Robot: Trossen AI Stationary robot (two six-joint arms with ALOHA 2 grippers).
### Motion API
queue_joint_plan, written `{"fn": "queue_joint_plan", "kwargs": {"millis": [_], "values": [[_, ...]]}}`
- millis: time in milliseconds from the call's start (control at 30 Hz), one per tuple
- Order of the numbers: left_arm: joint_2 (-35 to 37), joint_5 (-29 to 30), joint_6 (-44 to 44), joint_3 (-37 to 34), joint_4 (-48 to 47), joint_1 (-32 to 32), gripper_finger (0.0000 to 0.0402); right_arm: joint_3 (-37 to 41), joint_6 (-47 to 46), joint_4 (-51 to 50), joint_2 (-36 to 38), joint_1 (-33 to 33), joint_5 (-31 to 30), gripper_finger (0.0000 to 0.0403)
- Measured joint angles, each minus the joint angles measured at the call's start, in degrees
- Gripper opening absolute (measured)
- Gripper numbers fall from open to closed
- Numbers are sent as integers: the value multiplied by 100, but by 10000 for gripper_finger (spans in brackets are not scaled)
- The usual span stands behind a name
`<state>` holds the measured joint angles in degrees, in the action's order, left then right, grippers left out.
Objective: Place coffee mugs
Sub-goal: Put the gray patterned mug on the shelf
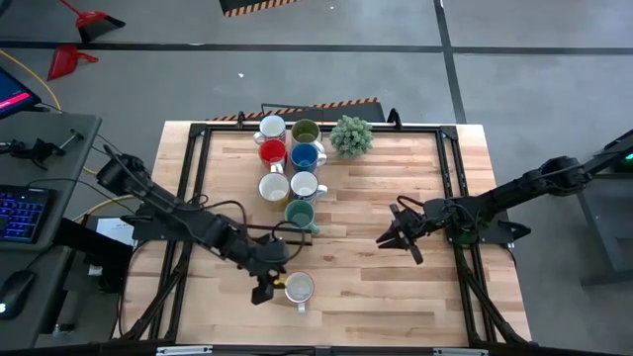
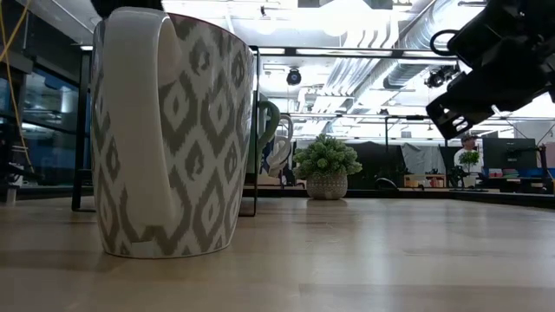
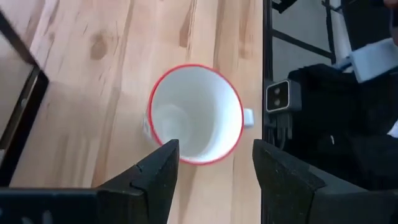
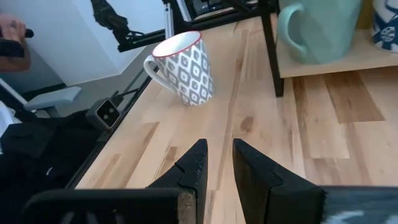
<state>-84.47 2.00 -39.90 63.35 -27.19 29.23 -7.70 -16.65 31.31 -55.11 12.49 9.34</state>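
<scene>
Standing upright near the table's front edge, the white patterned ceramic mug with a red rim (image 1: 299,288) is yet to be grasped: the left gripper (image 1: 265,289) is held beside it, fingers spread wide and empty. Its handle points toward the front edge, its axis vertical. A grasp of the mug is probably called for next. The right gripper (image 1: 397,238) is parked mid-table, narrowly parted, empty.

A white mug with a grey diamond pattern and red rim (image 1: 299,288) stands upright alone near the table's front edge. Seven more mugs (image 1: 291,169) cluster upright in two rows farther back: white, olive, red, blue, two white, then teal (image 1: 300,214).
</scene>
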Motion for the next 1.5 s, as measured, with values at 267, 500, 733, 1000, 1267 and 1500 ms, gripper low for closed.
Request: {"fn": "queue_joint_plan", "kwargs": {"millis": [267,500,733,1000,1267,1500], "values": [[-573,21,99,642,-368,5,196,2,-4,-79,-2,0,161,58],[-1091,101,92,1056,-719,-13,196,2,-34,-157,0,0,176,58],[-1462,455,86,1375,-1175,-75,195,2,-280,-199,-1,0,464,58],[-1523,777,99,1404,-1262,-122,192,2,-255,-214,-2,2,611,58],[-1521,800,106,1404,-1267,-119,192,2,-242,-353,0,2,611,58],[-1681,783,112,1403,-1272,-119,192,2,-240,-432,0,2,611,58]]}}
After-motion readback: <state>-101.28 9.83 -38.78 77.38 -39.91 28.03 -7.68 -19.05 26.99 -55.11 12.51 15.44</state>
